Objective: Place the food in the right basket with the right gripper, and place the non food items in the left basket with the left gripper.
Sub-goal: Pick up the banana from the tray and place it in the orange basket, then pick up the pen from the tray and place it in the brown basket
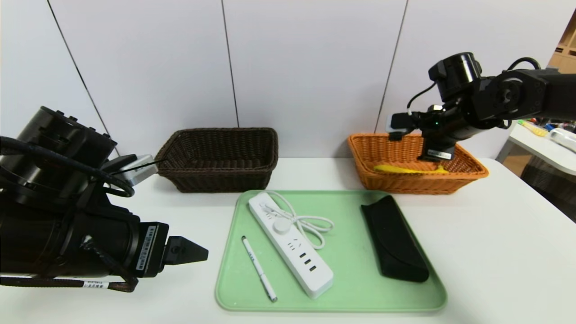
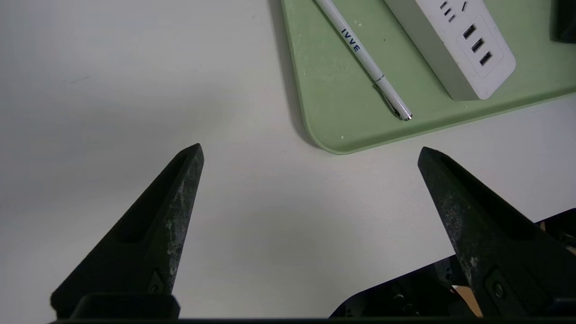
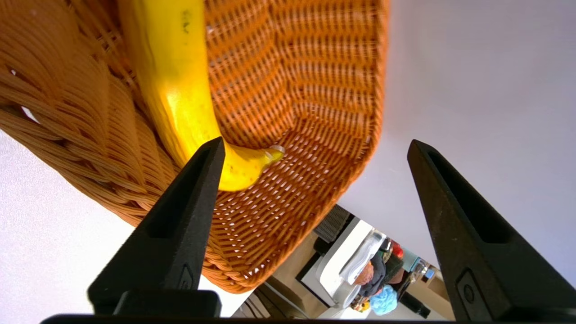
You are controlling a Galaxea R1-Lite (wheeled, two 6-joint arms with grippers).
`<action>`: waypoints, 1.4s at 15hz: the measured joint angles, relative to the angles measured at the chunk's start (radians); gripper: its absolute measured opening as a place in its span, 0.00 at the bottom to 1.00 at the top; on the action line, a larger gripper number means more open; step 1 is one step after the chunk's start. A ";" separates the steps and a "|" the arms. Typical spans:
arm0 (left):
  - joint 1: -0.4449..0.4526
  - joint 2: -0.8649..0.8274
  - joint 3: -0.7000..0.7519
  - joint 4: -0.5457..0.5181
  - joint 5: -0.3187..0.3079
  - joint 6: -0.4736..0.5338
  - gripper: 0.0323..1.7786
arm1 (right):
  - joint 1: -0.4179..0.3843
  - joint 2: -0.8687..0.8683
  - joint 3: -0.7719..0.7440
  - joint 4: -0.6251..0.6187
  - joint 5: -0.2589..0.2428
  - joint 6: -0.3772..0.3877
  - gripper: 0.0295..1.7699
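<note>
The right gripper is hovering above the banana in the orange basket, jaws parted. The left gripper is waiting beside the tray, jaws wide.

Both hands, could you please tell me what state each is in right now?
Left hand: open, holding nothing, over the table.
Right hand: open, holding nothing, at the orange basket where the banana lies.

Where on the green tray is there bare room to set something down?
Bare: the middle strip between the white power strip and black case, below the coiled cord. Crowded: the left side, with pen beside power strip.
</note>
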 joint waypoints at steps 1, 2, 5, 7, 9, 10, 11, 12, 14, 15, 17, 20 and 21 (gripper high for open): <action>0.000 -0.007 0.000 0.000 0.000 0.001 0.95 | 0.001 -0.010 -0.006 0.003 0.000 0.024 0.82; 0.000 -0.015 -0.001 0.000 0.000 0.002 0.95 | 0.003 -0.025 -0.010 0.020 0.000 0.058 0.84; 0.000 -0.032 -0.001 0.000 0.000 0.003 0.95 | 0.015 -0.081 -0.014 0.114 0.014 0.190 0.88; 0.000 -0.045 0.001 0.000 0.000 0.002 0.95 | 0.027 -0.120 -0.012 0.166 0.033 0.327 0.90; 0.000 -0.061 0.010 0.000 0.000 0.002 0.95 | 0.051 -0.151 0.002 0.193 0.031 0.501 0.91; -0.002 -0.071 0.013 0.000 -0.001 0.003 0.95 | 0.071 -0.168 0.015 0.199 0.029 0.612 0.92; -0.002 -0.081 0.015 0.000 -0.002 0.003 0.95 | 0.087 -0.188 0.035 0.202 0.028 0.721 0.93; -0.002 -0.089 0.015 -0.001 -0.003 0.006 0.95 | 0.101 -0.215 0.068 0.204 0.027 0.821 0.93; -0.002 -0.097 0.013 -0.013 -0.005 0.014 0.95 | 0.113 -0.284 0.167 0.205 0.030 0.978 0.94; -0.003 -0.099 0.013 -0.024 -0.007 0.025 0.95 | 0.116 -0.326 0.228 0.205 0.033 1.048 0.94; -0.005 -0.100 0.012 -0.037 -0.014 0.033 0.95 | 0.119 -0.405 0.346 0.204 0.039 1.172 0.95; -0.021 -0.090 0.010 -0.070 -0.035 0.042 0.95 | 0.121 -0.524 0.523 0.203 0.084 1.341 0.95; -0.036 -0.085 0.010 -0.085 -0.038 0.043 0.95 | 0.121 -0.565 0.578 0.201 0.105 1.387 0.96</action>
